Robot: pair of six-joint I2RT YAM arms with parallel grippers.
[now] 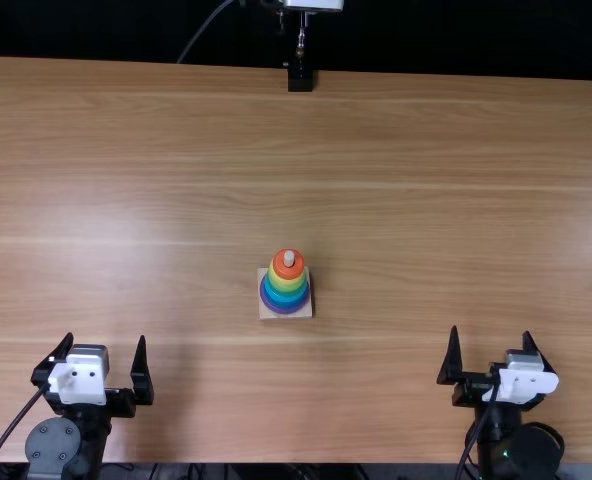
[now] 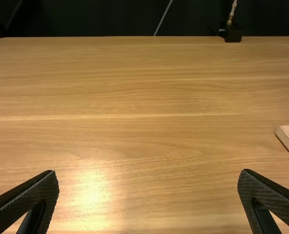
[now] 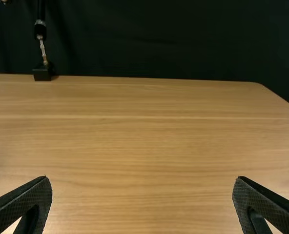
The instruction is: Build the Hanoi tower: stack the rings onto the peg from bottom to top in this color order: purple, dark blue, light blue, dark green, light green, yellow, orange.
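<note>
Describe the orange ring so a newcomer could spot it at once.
Near the middle of the light brown table stands a square wooden base with a stack of rainbow rings. The orange ring is the topmost, around the pale peg, and smaller than the yellow ring directly below it.

"Where are the rings (image 1: pixel 285 292)?"
"Around the peg (image 1: pixel 289 258), on a board (image 1: pixel 265 312) mid-frame, on the bench (image 1: pixel 156 190)."
"And beyond?"
"Left end effector (image 1: pixel 106 337), lower left; right end effector (image 1: pixel 491 331), lower right; a stand (image 1: pixel 300 78) behind, top centre."
</note>
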